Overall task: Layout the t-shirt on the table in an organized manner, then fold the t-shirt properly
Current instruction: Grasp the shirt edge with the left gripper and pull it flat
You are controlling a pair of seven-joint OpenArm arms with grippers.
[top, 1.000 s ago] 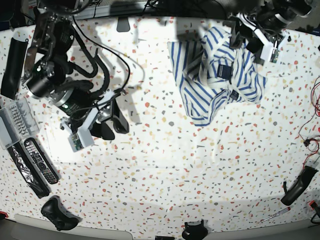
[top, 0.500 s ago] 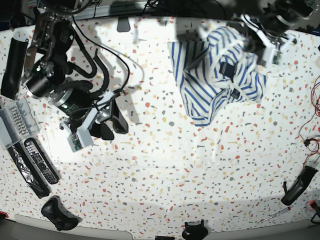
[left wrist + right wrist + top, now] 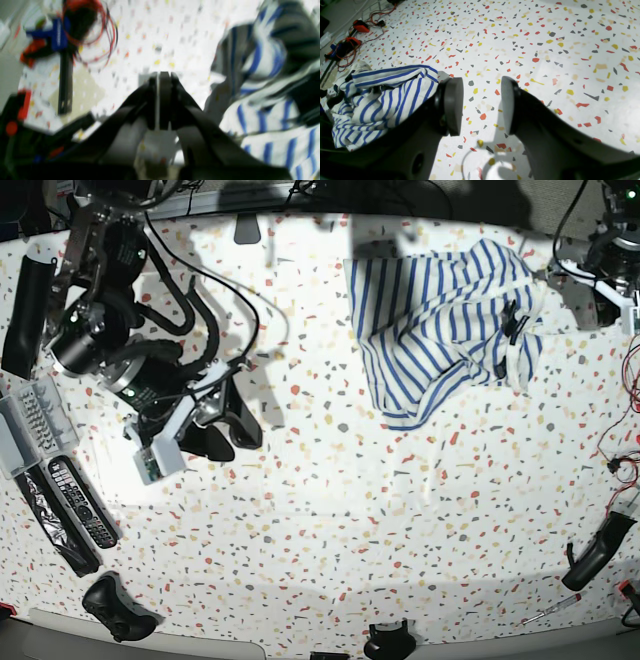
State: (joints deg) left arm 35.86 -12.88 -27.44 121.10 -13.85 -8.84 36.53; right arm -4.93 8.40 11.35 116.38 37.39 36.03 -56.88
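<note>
Pulled rightward since a second ago, the t-shirt (image 3: 440,330) is now stretched wider across the far table (image 3: 330,510). Left gripper (image 3: 160,82) is clamped shut — no cloth seen between its jaws; right gripper (image 3: 480,105) is parted, empty. Soft, limp fabric — best taken at hem or shoulder edges.

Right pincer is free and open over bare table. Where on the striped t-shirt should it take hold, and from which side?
Judging from the base view, take the t-shirt at its straight edge nearest the right pincer, coming in low from that arm's side. That edge lies flat and clear on the table, while the far side is bunched up toward the left pincer, so pulling there should spread the cloth.
</note>
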